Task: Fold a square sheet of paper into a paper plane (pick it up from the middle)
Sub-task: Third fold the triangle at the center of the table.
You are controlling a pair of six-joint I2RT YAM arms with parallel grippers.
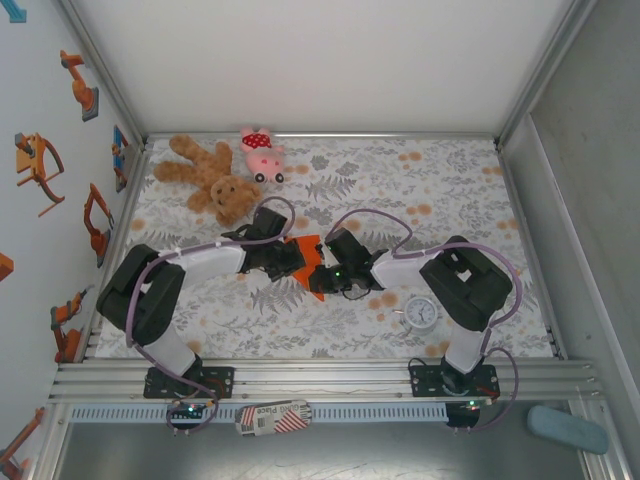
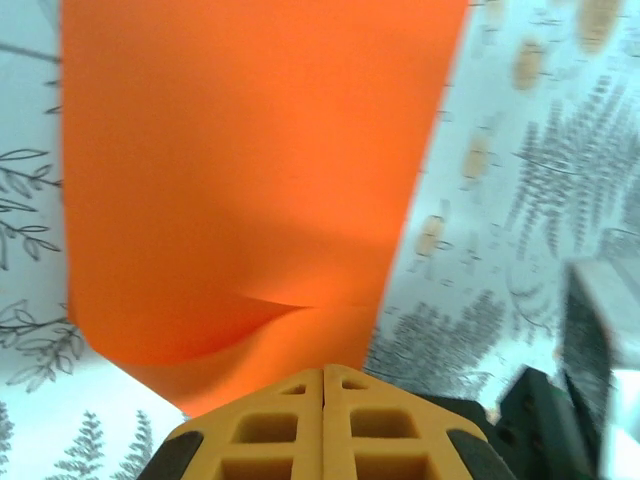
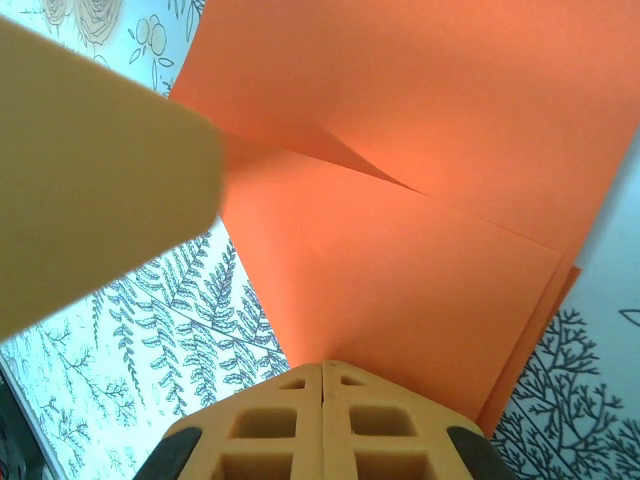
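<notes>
The orange square sheet of paper (image 1: 312, 262) is held just above the middle of the floral table, between the two arms. It is folded: the right wrist view shows overlapping layers of the sheet (image 3: 430, 150) and a crease running to the middle. My left gripper (image 1: 297, 256) comes in from the left and its yellow jaws (image 2: 323, 372) are pressed shut on the sheet (image 2: 250, 150), which bulges just ahead of them. My right gripper (image 1: 325, 272) meets it from the right, jaws (image 3: 323, 366) shut on the sheet's lower edge. No dart-shaped paper plane is in view.
A brown teddy bear (image 1: 210, 178) and a pink plush pig (image 1: 262, 152) lie at the back left. A small white clock (image 1: 421, 313) stands near the right arm's base. The left gripper's finger (image 3: 90, 170) looms blurred in the right wrist view. Aluminium rails frame the table (image 1: 440, 190).
</notes>
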